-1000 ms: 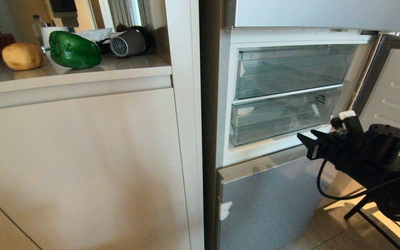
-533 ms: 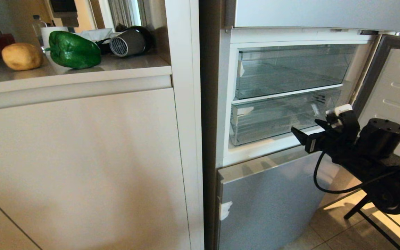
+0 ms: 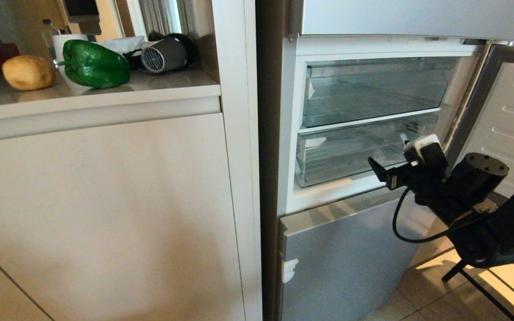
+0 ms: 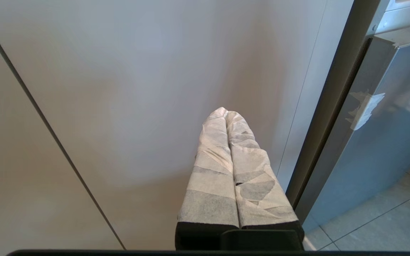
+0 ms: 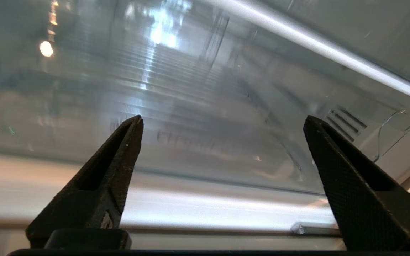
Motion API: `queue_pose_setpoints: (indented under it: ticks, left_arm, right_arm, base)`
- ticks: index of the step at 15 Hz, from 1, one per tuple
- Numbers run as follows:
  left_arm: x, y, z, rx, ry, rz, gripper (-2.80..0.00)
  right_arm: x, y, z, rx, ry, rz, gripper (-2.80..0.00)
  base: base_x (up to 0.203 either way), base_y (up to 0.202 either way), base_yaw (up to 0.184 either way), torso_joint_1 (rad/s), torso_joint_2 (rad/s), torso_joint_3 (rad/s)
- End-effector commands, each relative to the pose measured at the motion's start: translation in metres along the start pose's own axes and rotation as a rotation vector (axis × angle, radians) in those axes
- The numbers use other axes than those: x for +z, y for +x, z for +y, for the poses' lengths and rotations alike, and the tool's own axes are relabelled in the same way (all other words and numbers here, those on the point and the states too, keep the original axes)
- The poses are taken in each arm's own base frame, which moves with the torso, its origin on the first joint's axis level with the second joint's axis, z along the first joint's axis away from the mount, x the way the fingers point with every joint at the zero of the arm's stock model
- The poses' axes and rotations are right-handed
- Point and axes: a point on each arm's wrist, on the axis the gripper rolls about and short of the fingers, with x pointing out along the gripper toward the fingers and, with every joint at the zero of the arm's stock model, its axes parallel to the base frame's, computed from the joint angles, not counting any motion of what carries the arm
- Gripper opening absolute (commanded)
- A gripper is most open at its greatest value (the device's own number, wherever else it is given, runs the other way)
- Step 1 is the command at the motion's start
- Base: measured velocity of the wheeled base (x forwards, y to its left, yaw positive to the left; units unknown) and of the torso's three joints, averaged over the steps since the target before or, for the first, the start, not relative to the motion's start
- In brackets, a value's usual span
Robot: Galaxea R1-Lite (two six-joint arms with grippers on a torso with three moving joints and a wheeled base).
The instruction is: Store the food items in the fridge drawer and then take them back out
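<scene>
A glossy green bell pepper (image 3: 94,63) and a tan potato (image 3: 28,72) lie side by side on the counter at the upper left. The fridge drawer (image 3: 350,156), a shallow clear bin, sits pushed in below a taller clear bin (image 3: 373,89). My right gripper (image 3: 388,168) hovers open just in front of the drawer's right lower corner. In the right wrist view the gripper (image 5: 222,119) frames the drawer's clear front (image 5: 205,106) with nothing between the black fingers. My left gripper (image 4: 226,111), wrapped in white tape, is shut and faces the cabinet door.
The fridge door (image 3: 507,116) stands open at the right, close to my right arm. A silver lower door (image 3: 346,258) is closed below the drawers. A hair dryer (image 3: 163,54), a white mug (image 3: 63,44) and a water bottle (image 3: 48,31) stand behind the food. Black stand legs (image 3: 484,285) cross the floor.
My right gripper has moved left and slightly up, closer to the lower drawer's front, and its jaws have spread wider. The pepper, potato and drawers have not moved.
</scene>
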Motion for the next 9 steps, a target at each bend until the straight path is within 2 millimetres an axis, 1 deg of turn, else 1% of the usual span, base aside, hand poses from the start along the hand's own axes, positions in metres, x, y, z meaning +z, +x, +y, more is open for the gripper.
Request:
queue_pose_setpoints:
  ticks: [1, 4, 9]
  left_arm:
    - [-0.001, 0.0, 0.0, 0.0, 0.0, 0.001, -2.8]
    - [-0.001, 0.0, 0.0, 0.0, 0.0, 0.002, -2.8]
    - [-0.001, 0.0, 0.0, 0.0, 0.0, 0.002, -2.8]
  right_arm:
    - [-0.01, -0.001, 0.004, 0.01, -0.021, 0.024, 0.0]
    - [-0.002, 0.001, 0.0, -0.002, -0.028, -0.004, 0.0]
    - [0.01, 0.016, -0.008, -0.062, -0.034, -0.066, 0.0]
  base:
    - [0.0, 0.0, 0.0, 0.0, 0.0, 0.0]
    - [0.0, 0.0, 0.0, 0.0, 0.0, 0.0]
    - [0.0, 0.0, 0.0, 0.0, 0.0, 0.0]
